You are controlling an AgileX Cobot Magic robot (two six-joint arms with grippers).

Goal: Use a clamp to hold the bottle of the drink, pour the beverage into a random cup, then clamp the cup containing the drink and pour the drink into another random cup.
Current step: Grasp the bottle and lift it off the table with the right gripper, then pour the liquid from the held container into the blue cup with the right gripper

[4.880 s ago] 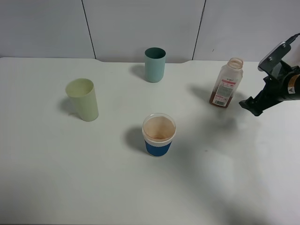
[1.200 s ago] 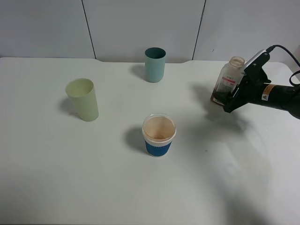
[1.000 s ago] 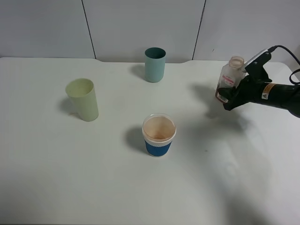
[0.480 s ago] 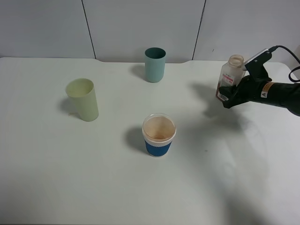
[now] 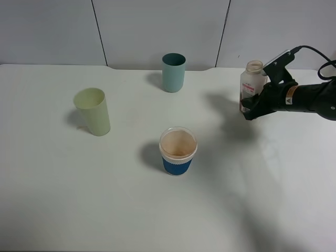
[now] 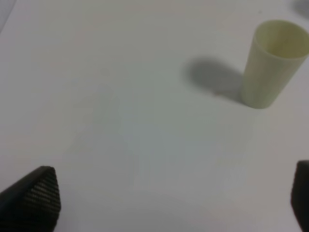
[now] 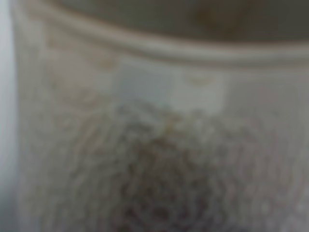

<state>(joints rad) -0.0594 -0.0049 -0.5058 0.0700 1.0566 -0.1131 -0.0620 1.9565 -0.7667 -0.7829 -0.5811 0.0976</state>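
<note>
My right gripper [image 5: 254, 104] is shut on the lower half of the bottle of the drink [image 5: 251, 80], which stands roughly upright at the table's back right, its open neck up. A brown tint shows low in the bottle. In the right wrist view the blurred bottle wall [image 7: 159, 145] fills the frame. The short cup with the blue sleeve [image 5: 178, 151] stands mid-table, brownish inside. The pale yellow-green tumbler [image 5: 93, 112] stands at the left. My left gripper [image 6: 166, 198] hangs open above bare table, with that tumbler [image 6: 273, 63] ahead of it.
A teal tumbler [image 5: 173, 72] stands at the back centre, near the table's far edge. The white table [image 5: 131, 210] spreads wide around the three cups. The right arm's black cable [image 5: 315, 51] loops above its forearm.
My right gripper came up to the standing bottle and shut on it. Bottle and gripper have since shifted a little left and toward the back, and the bottle has straightened.
</note>
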